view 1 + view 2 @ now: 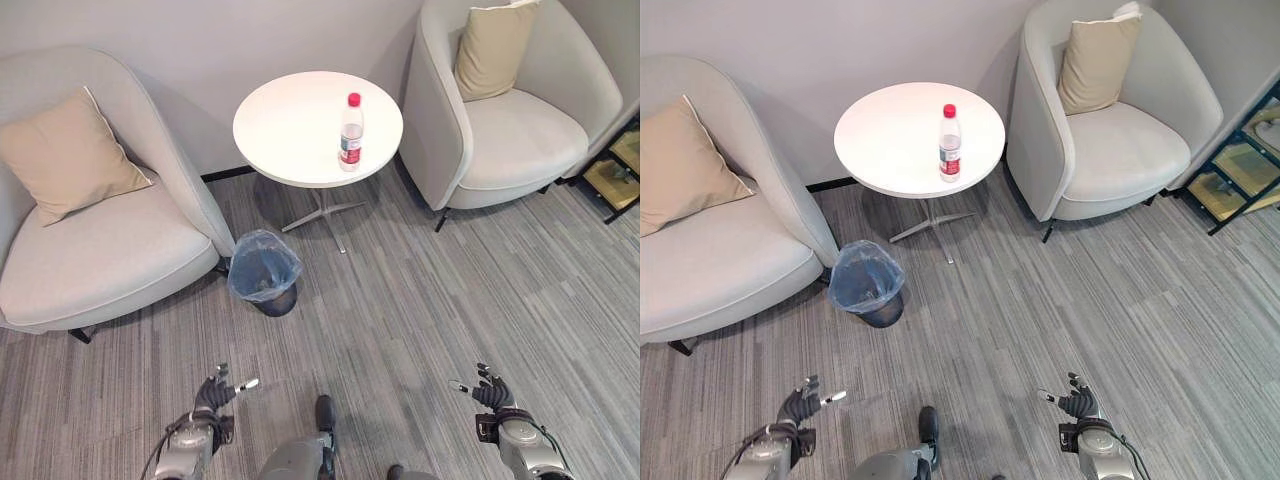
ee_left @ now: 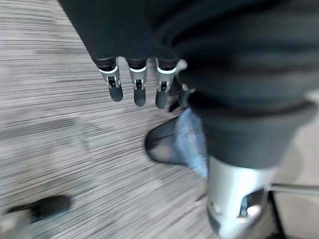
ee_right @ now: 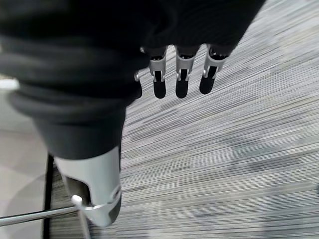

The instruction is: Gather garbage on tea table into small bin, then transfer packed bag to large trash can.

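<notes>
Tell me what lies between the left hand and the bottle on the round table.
In the left eye view, the small bin with its blue bag stands on the carpet between the left hand and the bottle; past it comes the round table.

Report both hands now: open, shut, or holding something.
Left hand: open, fingers relaxed, holding nothing, high over the carpet.
Right hand: open, fingers relaxed, holding nothing, high over the carpet.

Bottle upright on round table, lined bin beside armchair
</notes>
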Tool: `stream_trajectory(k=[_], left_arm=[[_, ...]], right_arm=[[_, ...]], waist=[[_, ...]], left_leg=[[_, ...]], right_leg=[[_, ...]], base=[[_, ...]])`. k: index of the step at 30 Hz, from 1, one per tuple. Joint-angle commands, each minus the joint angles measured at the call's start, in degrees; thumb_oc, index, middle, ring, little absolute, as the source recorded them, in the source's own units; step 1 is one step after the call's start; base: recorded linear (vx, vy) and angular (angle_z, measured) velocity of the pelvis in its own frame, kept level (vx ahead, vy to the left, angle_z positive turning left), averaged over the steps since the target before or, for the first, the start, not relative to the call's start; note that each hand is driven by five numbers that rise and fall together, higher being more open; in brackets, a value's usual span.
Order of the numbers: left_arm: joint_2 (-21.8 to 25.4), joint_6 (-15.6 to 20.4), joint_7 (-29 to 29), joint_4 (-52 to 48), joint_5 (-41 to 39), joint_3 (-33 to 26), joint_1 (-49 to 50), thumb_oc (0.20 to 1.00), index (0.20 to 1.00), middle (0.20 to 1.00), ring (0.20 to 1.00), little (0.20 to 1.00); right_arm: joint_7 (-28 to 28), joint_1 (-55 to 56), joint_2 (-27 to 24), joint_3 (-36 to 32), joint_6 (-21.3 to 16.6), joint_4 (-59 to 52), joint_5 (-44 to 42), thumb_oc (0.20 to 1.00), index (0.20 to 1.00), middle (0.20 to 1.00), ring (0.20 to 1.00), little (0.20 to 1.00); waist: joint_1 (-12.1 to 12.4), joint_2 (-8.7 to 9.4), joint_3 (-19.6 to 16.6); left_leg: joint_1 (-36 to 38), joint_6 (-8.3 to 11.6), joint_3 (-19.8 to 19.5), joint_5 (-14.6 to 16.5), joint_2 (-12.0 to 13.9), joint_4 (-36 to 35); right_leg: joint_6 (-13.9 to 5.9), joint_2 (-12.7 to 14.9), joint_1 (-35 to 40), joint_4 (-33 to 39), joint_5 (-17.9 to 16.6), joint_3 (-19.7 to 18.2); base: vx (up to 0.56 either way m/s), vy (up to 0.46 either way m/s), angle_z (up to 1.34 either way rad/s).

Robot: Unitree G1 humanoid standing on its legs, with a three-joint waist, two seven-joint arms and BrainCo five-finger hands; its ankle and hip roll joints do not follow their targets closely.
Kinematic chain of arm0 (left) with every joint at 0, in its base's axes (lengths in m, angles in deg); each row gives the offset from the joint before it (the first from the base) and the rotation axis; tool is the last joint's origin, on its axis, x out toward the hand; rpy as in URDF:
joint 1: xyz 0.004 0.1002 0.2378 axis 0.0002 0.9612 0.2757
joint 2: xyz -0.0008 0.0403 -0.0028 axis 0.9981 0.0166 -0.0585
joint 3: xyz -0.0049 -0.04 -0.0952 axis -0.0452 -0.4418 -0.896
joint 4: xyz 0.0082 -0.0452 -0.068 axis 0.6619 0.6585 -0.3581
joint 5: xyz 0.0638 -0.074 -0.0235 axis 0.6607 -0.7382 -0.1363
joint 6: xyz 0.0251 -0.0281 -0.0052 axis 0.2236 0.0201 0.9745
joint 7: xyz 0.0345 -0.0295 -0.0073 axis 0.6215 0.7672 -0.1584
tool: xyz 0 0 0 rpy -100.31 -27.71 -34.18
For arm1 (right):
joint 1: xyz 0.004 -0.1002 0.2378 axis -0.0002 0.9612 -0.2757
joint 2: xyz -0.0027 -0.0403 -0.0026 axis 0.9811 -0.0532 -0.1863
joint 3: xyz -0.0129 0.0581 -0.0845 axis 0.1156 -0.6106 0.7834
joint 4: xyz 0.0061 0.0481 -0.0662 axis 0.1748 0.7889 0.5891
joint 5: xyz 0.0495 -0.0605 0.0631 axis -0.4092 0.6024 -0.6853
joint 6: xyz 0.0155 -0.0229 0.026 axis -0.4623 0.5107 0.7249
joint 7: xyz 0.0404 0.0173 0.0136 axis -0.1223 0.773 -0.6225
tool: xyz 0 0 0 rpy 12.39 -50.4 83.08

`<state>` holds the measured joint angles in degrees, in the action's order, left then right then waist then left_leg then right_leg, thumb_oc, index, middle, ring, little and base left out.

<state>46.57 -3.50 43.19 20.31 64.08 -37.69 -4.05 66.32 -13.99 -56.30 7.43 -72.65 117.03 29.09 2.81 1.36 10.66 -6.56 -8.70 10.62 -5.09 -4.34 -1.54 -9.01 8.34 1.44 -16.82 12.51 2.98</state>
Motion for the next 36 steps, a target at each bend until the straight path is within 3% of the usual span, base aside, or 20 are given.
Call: stream_trajectory(k=[1, 5, 8, 11, 14, 15, 17, 21, 24, 25, 27, 30, 32, 36], left_arm=[[-0.1, 1.99, 1.04, -1.59, -1.24, -1.41, 2.38, 1.0, 1.0, 1.0, 1.0, 1.0], [-0.48, 1.77, 1.06, -0.64, -1.98, -1.67, 2.3, 1.0, 1.0, 1.0, 1.0, 1.0], [-1.21, 1.99, 1.15, 0.21, -2.03, -1.72, 1.58, 1.0, 1.0, 1.0, 1.0, 1.0], [-1.59, 1.99, 1.37, 0.71, -2.04, -1.57, 1.12, 1.0, 1.0, 1.0, 1.0, 1.0], [-1.69, 2.07, 1.53, 0.48, -1.82, -1.33, 1.35, 1.0, 1.0, 1.0, 1.0, 1.0], [-1.99, 1.82, 1.2, 0.14, -1.7, -0.31, 1.25, 1.0, 1.0, 1.0, 1.0, 1.0], [-2.42, 1.46, 0.76, 0.56, -1.36, 1.25, 0.07, 1.0, 1.0, 1.0, 1.0, 1.0], [-2.59, 1.33, 0.27, 0.78, -1.74, 1.92, -0.78, 1.0, 1.0, 1.0, 1.0, 1.0], [-2.93, 0.95, -0.06, 2.02, -1.14, 3.31, -1.98, 1.0, 1.0, 1.0, 1.0, 1.0], [-2.65, 0.91, 0.0, 2.02, -0.91, 3.58, -2.25, 1.0, 1.0, 1.0, 1.0, 1.0], [-2.27, 0.7, 0.12, 1.61, -0.62, 3.43, -1.86, 1.0, 1.0, 1.0, 1.0, 1.0], [-1.94, 0.59, 0.41, 1.49, -0.69, 2.75, -1.34, 1.0, 1.0, 1.0, 1.0, 1.0], [-1.88, 0.46, 0.04, 1.24, -0.44, 2.3, -0.68, 1.0, 1.0, 1.0, 1.0, 1.0], [-0.9, 0.38, -0.2, 1.34, 0.05, 1.6, -0.29, 1.0, 1.0, 1.0, 1.0, 1.0]], right_arm=[[0.01, -1.57, -2.13, 1.0, -1.26, -1.65, 0.51, 1.0, 1.0, 1.0, 1.0, 1.0], [-0.19, -2.9, -2.48, 2.23, -1.13, -1.96, 0.72, 1.0, 1.0, 1.0, 1.0, 1.0], [-0.13, -1.98, -3.07, 1.4, -1.29, -3.19, 0.36, 1.0, 1.0, 1.0, 1.0, 1.0], [-0.24, -1.63, -3.41, 1.07, -1.04, -3.05, 0.52, 1.0, 1.0, 1.0, 1.0, 1.0], [-0.4, 0.2, -3.58, 0.39, -1.22, -3.58, 0.34, 1.0, 1.0, 1.0, 1.0, 1.0], [-0.58, 0.97, -4.0, -0.26, -1.45, -4.45, -0.52, 1.0, 1.0, 1.0, 1.0, 1.0], [-0.07, 1.61, -4.51, -1.06, -2.53, -5.04, -2.08, 1.0, 1.0, 1.0, 1.0, 1.0], [-0.06, 2.09, -5.3, -1.32, -2.21, -3.95, -2.41, 1.0, 1.0, 1.0, 1.0, 1.0], [0.31, 1.57, -5.6, -2.03, -2.16, -2.14, -3.74, 1.0, 1.0, 1.0, 1.0, 1.0], [0.47, 1.43, -5.5, -2.13, -2.39, -1.99, -4.63, 1.0, 1.0, 1.0, 1.0, 1.0], [1.22, 1.66, -4.79, -2.28, -1.96, -1.44, -4.73, 1.0, 1.0, 1.0, 1.0, 1.0], [1.38, 1.9, -4.3, -2.12, -1.68, -1.3, -4.26, 1.0, 1.0, 1.0, 1.0, 1.0], [0.85, 2.26, -3.75, -2.09, -1.29, -1.27, -3.25, 1.0, 1.0, 1.0, 1.0, 1.0], [0.3, 1.54, -2.55, -1.43, -0.54, -0.23, -1.77, 1.0, 1.0, 1.0, 1.0, 1.0]], waist=[[1.04, -0.45, 0.16], [-0.51, -1.19, 2.28], [-2.84, -1.04, 3.75], [-4.1, -1.65, 3.98], [-5.09, -1.31, 3.33], [-5.83, -1.67, 2.51], [-6.88, -2.39, 2.04], [-7.34, -2.94, 2.02], [-6.74, -2.22, 2.33], [-5.83, -1.14, 2.71], [-4.26, -0.52, 3.24], [-3.01, -0.07, 3.55], [-2.87, -0.31, 2.8], [-2.19, 0.96, 2.13]], left_leg=[[-2.5, 7.39, -1.85, 7.88, 2.68, 7.41], [2.06, 7.2, -3.26, 9.87, 2.49, 6.11], [6.84, 7.36, -5.87, 12.82, 0.75, 6.29], [10.61, 8.09, -8.19, 14.74, 0.86, 5.64], [14.59, 9.18, -10.68, 17.07, 1.29, 5.37], [14.41, 10.89, -10.65, 16.45, 3.68, 6.65], [11.88, 13.37, -10.6, 11.14, 6.8, 11.18], [10.81, 14.2, -9.43, 5.22, 9.95, 14.2], [6.47, 12.9, -7.01, 7.15, 9.15, 10.77], [1.38, 12.74, -5.59, 7.2, 8.2, 8.74], [-4.32, 13.95, -2.73, 2.6, 8.55, 6.45], [-6.18, 14.21, -2.3, 1.47, 8.9, 6.82], [-4.7, 13.44, -2.42, 2.86, 8.72, 6.36], [-4.34, 11.52, -0.59, 5.2, 7.22, 8.55]], right_leg=[[1.61, -2.03, -3.68, 6.01, -7.99, 0.68], [1.98, -1.71, -10.54, 8.82, -11.25, 4.18], [1.19, -2.47, -14.83, 12.48, -14.6, 1.09], [0.61, -1.67, -18.29, 13.79, -16.35, 2.37], [1.16, -1.42, -18.11, 11.26, -16.84, 0.54], [2.03, -1.39, -18.12, 8.37, -16.29, 1.75], [3.92, -2.21, -17.1, 7.38, -14.29, 4.1], [6.17, -4.51, -13.87, 7.82, -10.57, 5.72], [6.3, -3.95, -10.62, 9.27, -8.44, 6.79], [6.19, -3.57, -8.33, 10.38, -7.83, 6.87], [5.53, -4.0, -3.34, 12.45, -7.19, 6.71], [5.14, -3.95, -1.23, 12.93, -6.89, 5.83], [4.12, -3.61, 0.19, 12.95, -6.05, 5.2], [2.1, -0.9, 0.43, 11.54, -7.04, 3.43]], base=[[0.14, 0.049, -0.3], [0.28, -0.002, -0.29], [0.36, -0.04, 0.24], [0.45, -0.131, 0.48], [0.54, -0.273, 0.6], [0.36, -0.309, 1.26], [0.45, -0.419, 1.3], [0.3, -0.238, 0.55], [0.3, -0.103, 0.18], [0.29, 0.001, 0.69], [0.39, 0.089, 0.61], [0.19, 0.12, -0.43], [0.28, 0.241, -0.53], [0.22, 0.248, -0.36]])
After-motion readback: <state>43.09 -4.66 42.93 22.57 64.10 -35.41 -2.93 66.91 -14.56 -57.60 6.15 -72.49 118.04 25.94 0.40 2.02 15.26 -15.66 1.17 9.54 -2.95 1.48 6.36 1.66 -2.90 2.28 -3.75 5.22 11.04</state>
